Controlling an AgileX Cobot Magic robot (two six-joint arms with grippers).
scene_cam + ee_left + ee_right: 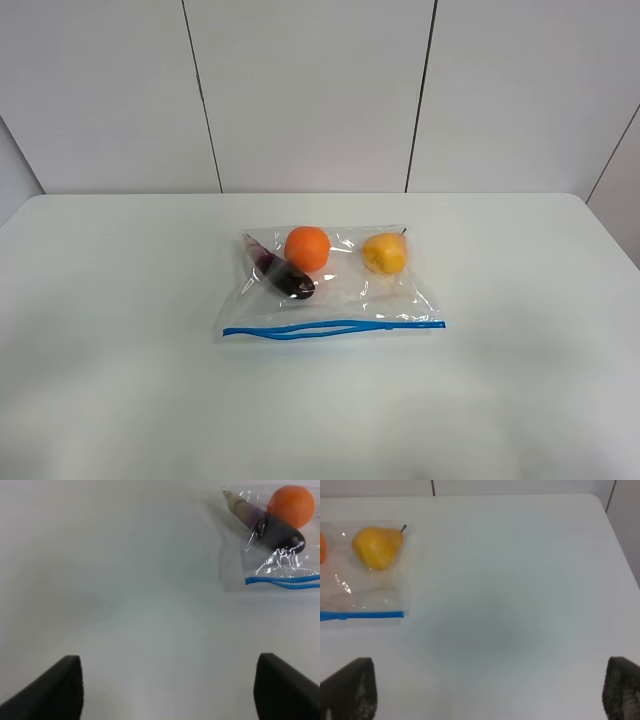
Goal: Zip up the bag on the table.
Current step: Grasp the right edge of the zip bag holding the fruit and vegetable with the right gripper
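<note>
**A:** Where is the bag?

**B:** In the high view the bag (330, 285) lies flat near the middle of the table (120, 300); its long axis runs from 9 o'clock to 3 o'clock; the blue zipper strip (330, 327) forms the 6 o'clock edge, so the mouth points toward the arms' side; I judge it was laid that way so both arms can reach the strip.

**A:** And the contents?

**B:** All sit back from the mouth; the orange (307, 247) is at about 12 o'clock, the pear (384, 253) toward 2, the eggplant (285, 275) toward 10, slanting from 10 to 4; their weight probably anchors the bag while the strip is pressed.

**A:** Is the strip closed?

**B:** Not for most of its length; two blue lines stand apart from the 9 o'clock end to past the middle, and merge toward the 3 o'clock end; sealing would likely run from 3 toward 9.

**A:** The pincers?

**B:** The left gripper (167, 690) has its jaws spread wide with nothing between them; it hangs over bare table, well apart from the bag's 9 o'clock end; the right gripper (490, 690) is just as wide and empty, off the 3 o'clock end; neither touches the bag, so the zipping is not yet begun.
</note>
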